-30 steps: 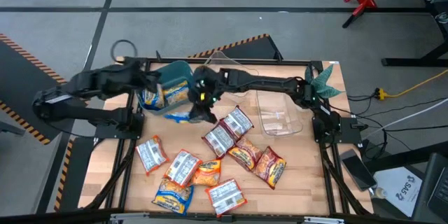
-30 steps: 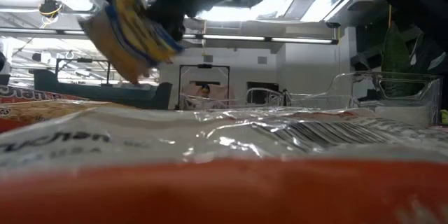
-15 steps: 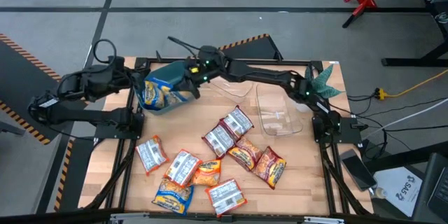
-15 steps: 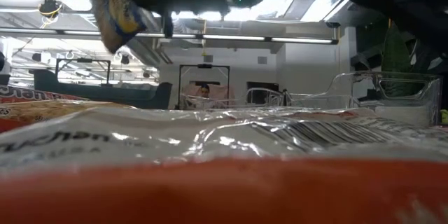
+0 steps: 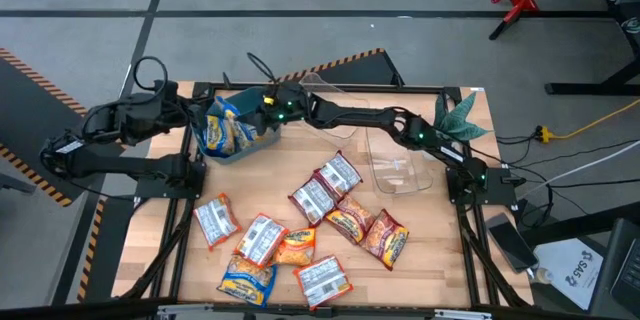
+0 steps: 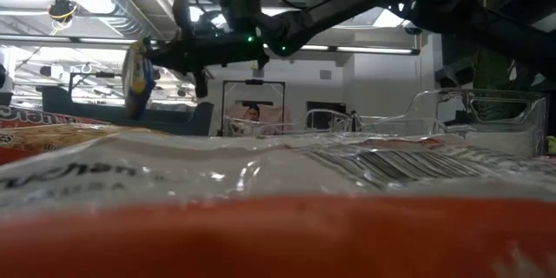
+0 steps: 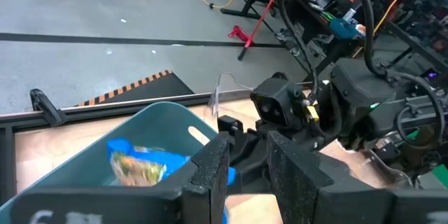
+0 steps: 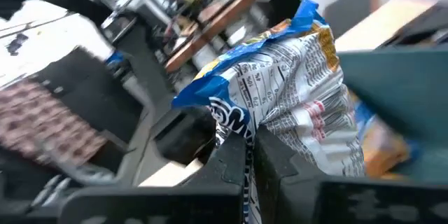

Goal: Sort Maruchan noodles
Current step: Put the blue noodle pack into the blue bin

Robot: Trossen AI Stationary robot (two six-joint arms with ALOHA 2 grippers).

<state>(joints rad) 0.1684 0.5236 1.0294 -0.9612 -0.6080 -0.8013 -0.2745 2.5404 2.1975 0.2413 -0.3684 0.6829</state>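
Observation:
A teal bin (image 5: 262, 138) stands at the table's far left with blue-yellow noodle packets (image 5: 225, 138) in it. My right gripper (image 5: 256, 110) reaches over the bin from the right and is shut on a blue-yellow packet (image 8: 280, 91), which also shows in the low view (image 6: 136, 74). My left gripper (image 7: 248, 182) is at the bin's left rim (image 7: 84, 206), its fingers a little apart with nothing between them. I cannot tell whether it touches the bin. Several more packets (image 5: 300, 235) lie flat on the table's near middle. My right gripper pinches the packet by one crinkled edge (image 8: 241, 129) between its two fingers (image 8: 280, 164). The fingers come nearly level from the table's right. The packet is lifted clear and hangs upright, edge-on in the low view, over the bin (image 8: 392, 77).
A clear plastic container (image 5: 400, 165) stands at the right middle and another (image 5: 325, 95) at the far edge to the right of the bin. A green plant (image 5: 458, 120) is at the far right corner. A packet (image 6: 261, 226) fills the low view's foreground. A person (image 6: 253, 115) shows in the room behind.
My right gripper has carried the blue-yellow packet up from the bin's near-right side, toward the table's far left, over the bin, then down a little. The packet has turned edge-on. My left gripper has drawn back from over the bin toward the left edge.

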